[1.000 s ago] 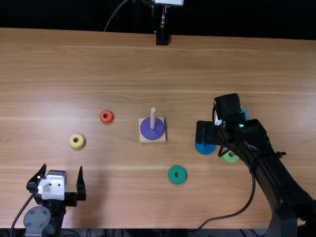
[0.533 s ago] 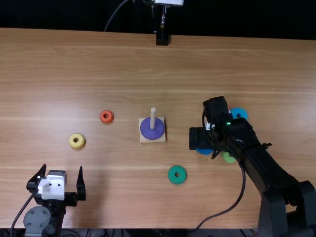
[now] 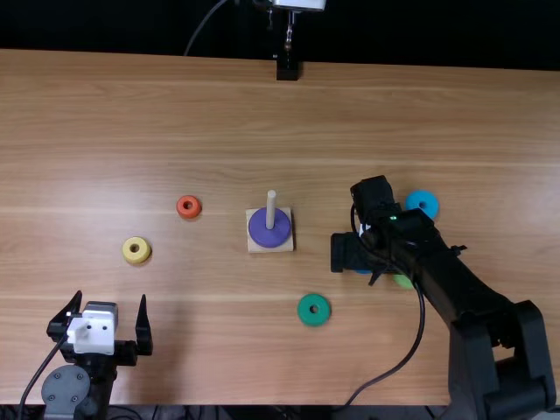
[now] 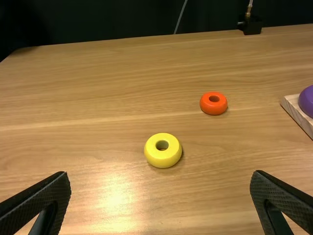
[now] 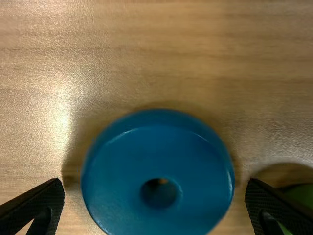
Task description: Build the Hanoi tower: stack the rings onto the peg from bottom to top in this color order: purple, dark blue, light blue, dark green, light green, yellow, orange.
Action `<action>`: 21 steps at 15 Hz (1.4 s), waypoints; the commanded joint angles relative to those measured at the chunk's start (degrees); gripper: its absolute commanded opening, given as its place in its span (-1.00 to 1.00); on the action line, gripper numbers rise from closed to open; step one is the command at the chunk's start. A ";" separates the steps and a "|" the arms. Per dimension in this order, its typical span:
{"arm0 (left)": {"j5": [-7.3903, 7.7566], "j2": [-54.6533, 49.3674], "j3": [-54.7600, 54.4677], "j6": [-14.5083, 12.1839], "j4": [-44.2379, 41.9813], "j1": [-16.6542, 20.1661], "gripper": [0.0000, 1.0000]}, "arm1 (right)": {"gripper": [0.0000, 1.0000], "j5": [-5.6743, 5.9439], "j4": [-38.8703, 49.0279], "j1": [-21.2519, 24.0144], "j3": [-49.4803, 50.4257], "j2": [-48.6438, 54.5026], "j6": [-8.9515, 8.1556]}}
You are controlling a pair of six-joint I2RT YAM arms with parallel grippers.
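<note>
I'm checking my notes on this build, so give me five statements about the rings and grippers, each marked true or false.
1. The purple ring sits on the peg. True.
2. The left gripper is shut on the yellow ring. False: it is open, and that ring lies on the table.
3. The right gripper is open over the dark blue ring. True.
4. The dark green ring is stacked on the purple one. False: it lies on the table, away from the peg.
5. The orange ring is nearer the peg than the yellow ring. True.
</note>
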State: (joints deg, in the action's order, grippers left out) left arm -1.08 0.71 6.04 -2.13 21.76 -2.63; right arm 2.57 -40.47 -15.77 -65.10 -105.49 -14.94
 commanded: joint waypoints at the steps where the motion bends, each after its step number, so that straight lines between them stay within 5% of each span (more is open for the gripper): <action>1: 0.45 -0.71 -6.04 0.13 4.61 -0.27 1.00 | 1.00 0.60 0.12 -1.02 0.33 -1.73 -0.99; 3: 0.45 -0.71 -6.04 0.13 4.61 -0.27 1.00 | 0.95 0.81 0.33 -1.19 0.33 -1.65 -1.09; 5: 0.45 -0.71 -6.04 0.13 4.61 -0.27 1.00 | 0.02 0.91 0.33 -1.28 0.41 -1.47 -1.09; 9: 0.34 -0.71 -6.04 0.13 4.61 -0.27 1.00 | -0.95 0.91 0.33 -1.46 0.68 -1.12 -0.99; 15: 0.45 -0.71 -6.04 0.13 4.61 -0.27 1.00 | -1.00 1.23 -2.20 -3.65 -7.15 5.74 -0.99; 21: 0.45 -0.71 -6.04 0.13 4.61 -0.27 1.00 | -1.00 1.33 -21.72 -11.56 -27.45 7.41 -0.46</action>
State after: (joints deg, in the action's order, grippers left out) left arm -1.08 0.69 6.04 -2.13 21.76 -2.63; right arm 3.03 -62.39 -26.87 -90.45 -98.45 -15.27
